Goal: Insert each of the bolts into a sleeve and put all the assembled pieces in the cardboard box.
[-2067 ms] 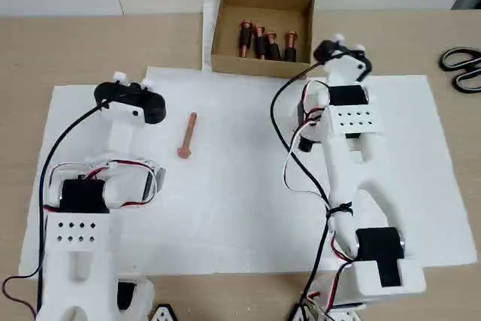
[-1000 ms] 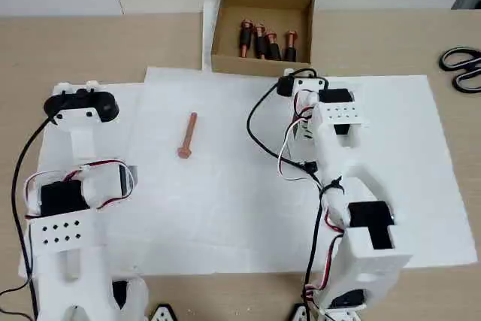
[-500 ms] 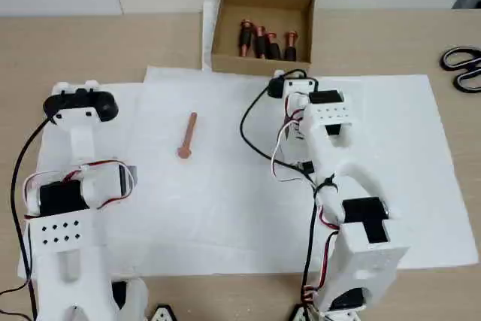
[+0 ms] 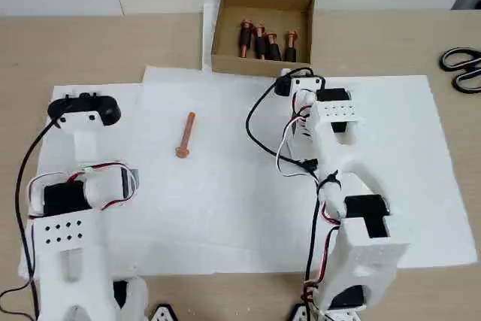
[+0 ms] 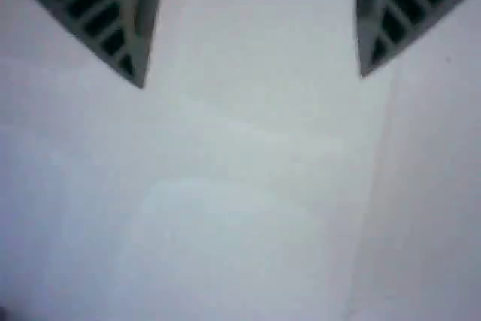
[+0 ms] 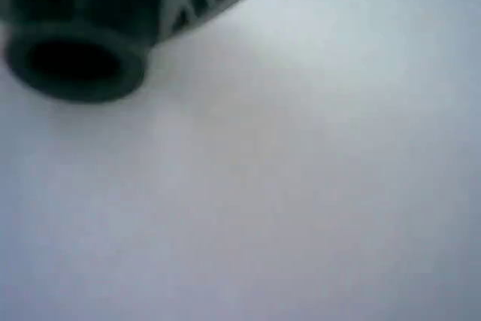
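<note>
Bolt (image 4: 186, 134) lies alone on open paper (image 4: 225, 208); left gripper (image 5: 252, 80), swung clear since, gapes wide. Right gripper (image 4: 294, 92) clamps a sleeve (image 6: 75, 65).

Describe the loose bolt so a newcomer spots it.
On the white paper sheet, look between the two arms, nearer the left one. The bolt lies there alone: a bare copper-coloured pin, unlike those in the cardboard box, which wear black sleeves.

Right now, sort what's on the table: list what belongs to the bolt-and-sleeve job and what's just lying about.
Job: loose copper-coloured bolt; black tubular sleeve; brown cardboard box; four assembled pieces inside it.
Lying about: black-handled scissors; white paper sheet.
</note>
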Controlling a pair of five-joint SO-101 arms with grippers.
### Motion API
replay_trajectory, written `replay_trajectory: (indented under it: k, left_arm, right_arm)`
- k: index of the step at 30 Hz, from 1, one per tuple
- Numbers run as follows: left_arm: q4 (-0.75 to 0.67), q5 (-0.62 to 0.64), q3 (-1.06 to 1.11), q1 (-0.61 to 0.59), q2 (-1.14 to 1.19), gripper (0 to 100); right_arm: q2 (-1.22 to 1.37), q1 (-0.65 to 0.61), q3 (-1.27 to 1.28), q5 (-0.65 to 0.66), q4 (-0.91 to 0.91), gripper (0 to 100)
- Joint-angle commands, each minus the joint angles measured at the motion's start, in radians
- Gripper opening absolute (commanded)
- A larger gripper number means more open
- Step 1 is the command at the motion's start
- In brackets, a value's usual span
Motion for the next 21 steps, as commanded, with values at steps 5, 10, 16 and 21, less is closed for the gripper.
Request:
replay_trajectory:
  k: [5,10,16,21]
  left_arm:
    - [0.092,-0.002,-0.189,-0.002,0.0,18]
    - [0.184,-0.055,-0.371,0.098,0.138,18]
    - [0.216,-0.075,-0.645,0.204,0.575,17]
    - [0.227,-0.063,-0.892,0.281,0.91,17]
  right_arm:
    - [-0.214,0.035,-0.203,0.071,0.272,0.4]
    - [-0.335,0.035,-0.233,0.086,0.361,0.4]
    - [-0.398,0.036,-0.229,0.087,0.375,0.4]
    - [-0.398,0.036,-0.229,0.084,0.384,0.4]
